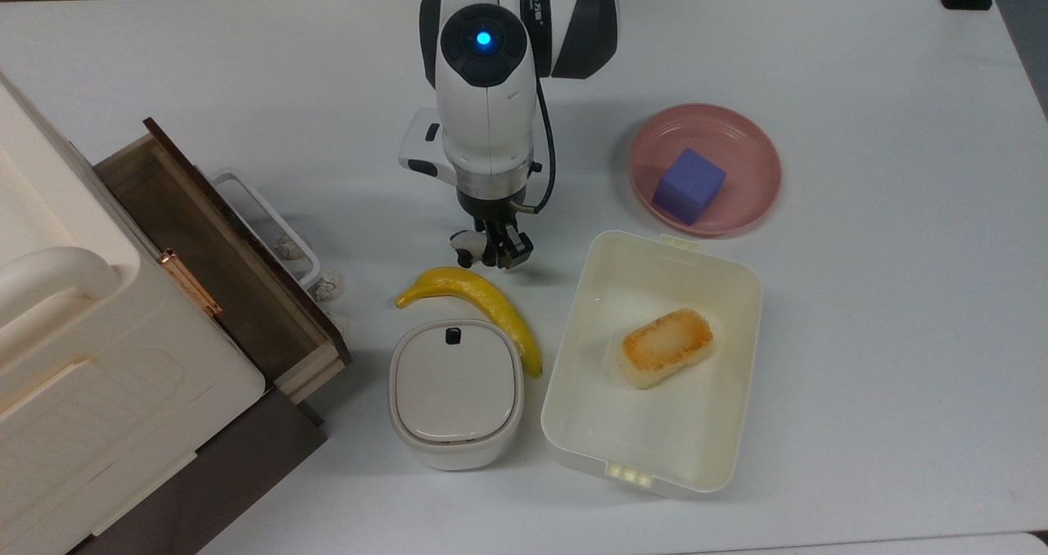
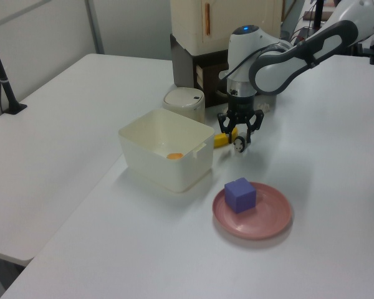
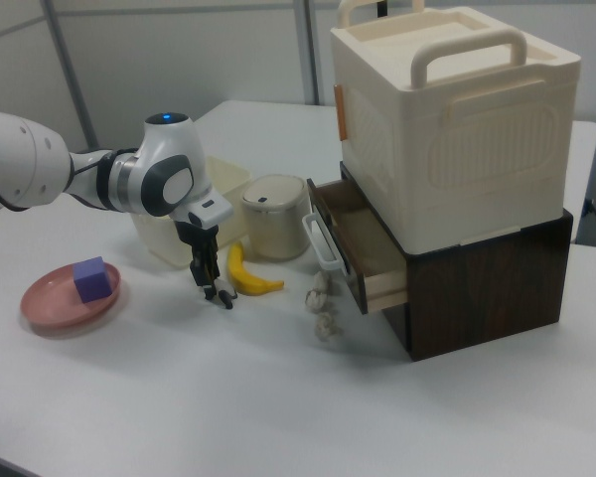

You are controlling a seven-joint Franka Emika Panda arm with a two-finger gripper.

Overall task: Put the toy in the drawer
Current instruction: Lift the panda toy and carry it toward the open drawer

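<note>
Now claw [image 1: 498, 252] spread wide astride toy [image 1: 467, 248]; banana [image 1: 479, 301] just beside; drawer [image 1: 221, 268] open.

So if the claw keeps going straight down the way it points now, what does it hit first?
Most likely the tiny black-and-white panda toy on the white table: the open claw points down around it, though exact depth is unclear.
</note>
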